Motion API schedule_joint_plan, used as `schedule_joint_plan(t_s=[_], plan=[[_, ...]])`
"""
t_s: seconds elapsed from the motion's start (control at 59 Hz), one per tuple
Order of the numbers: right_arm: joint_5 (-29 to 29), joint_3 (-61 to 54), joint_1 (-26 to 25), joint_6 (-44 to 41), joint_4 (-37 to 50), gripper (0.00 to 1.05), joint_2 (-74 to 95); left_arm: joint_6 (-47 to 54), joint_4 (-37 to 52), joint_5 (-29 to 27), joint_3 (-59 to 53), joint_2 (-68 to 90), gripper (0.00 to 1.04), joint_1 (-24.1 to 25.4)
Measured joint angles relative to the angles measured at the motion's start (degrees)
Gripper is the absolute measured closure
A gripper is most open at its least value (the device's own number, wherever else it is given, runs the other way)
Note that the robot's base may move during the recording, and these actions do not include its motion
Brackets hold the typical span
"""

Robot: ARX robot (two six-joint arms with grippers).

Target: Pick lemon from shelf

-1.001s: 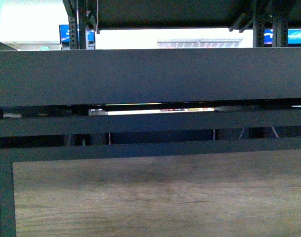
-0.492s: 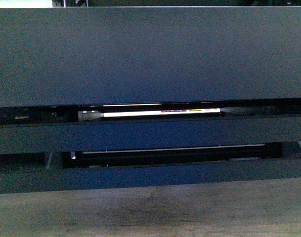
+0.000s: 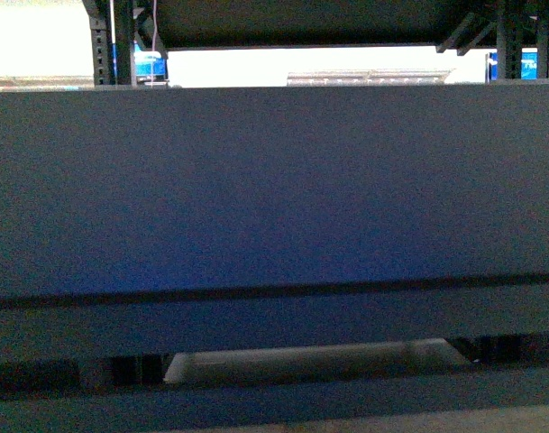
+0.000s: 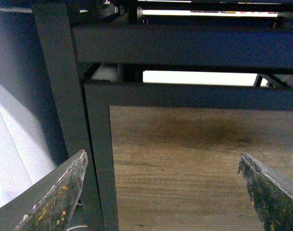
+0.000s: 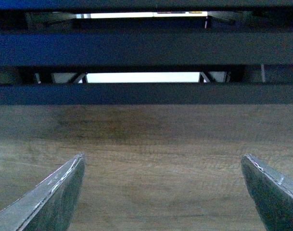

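Note:
The lemon is out of view in every frame. The shelf (image 3: 274, 180) fills the front view as a broad dark front rim with a slot beneath it. In the left wrist view the shelf's wood-look front panel (image 4: 199, 163) and a black upright post (image 4: 59, 86) stand close ahead. My left gripper (image 4: 163, 161) is open with nothing between its fingers. The right wrist view faces the same wood-look panel (image 5: 156, 159) under black crossbars (image 5: 146, 48). My right gripper (image 5: 163, 161) is open and holds nothing.
Black upright posts (image 3: 107, 41) and the dark underside of an upper deck (image 3: 301, 23) rise behind the rim, with a bright background between them. A pale surface (image 4: 16, 159) lies beside the post in the left wrist view.
The front view has shifted: the shelf's rim dropped back down the picture, so the posts and bright background show above it again. The wood-look panel has almost left the front view.

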Motion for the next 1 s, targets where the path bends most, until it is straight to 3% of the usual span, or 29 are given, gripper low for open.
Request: schedule_joint_plan(t_s=[1.001], plan=[[-0.02, 0.00, 0.00, 0.00, 0.00, 0.07, 0.00, 0.00, 0.00, 0.02, 0.00, 0.00, 0.08, 0.00]])
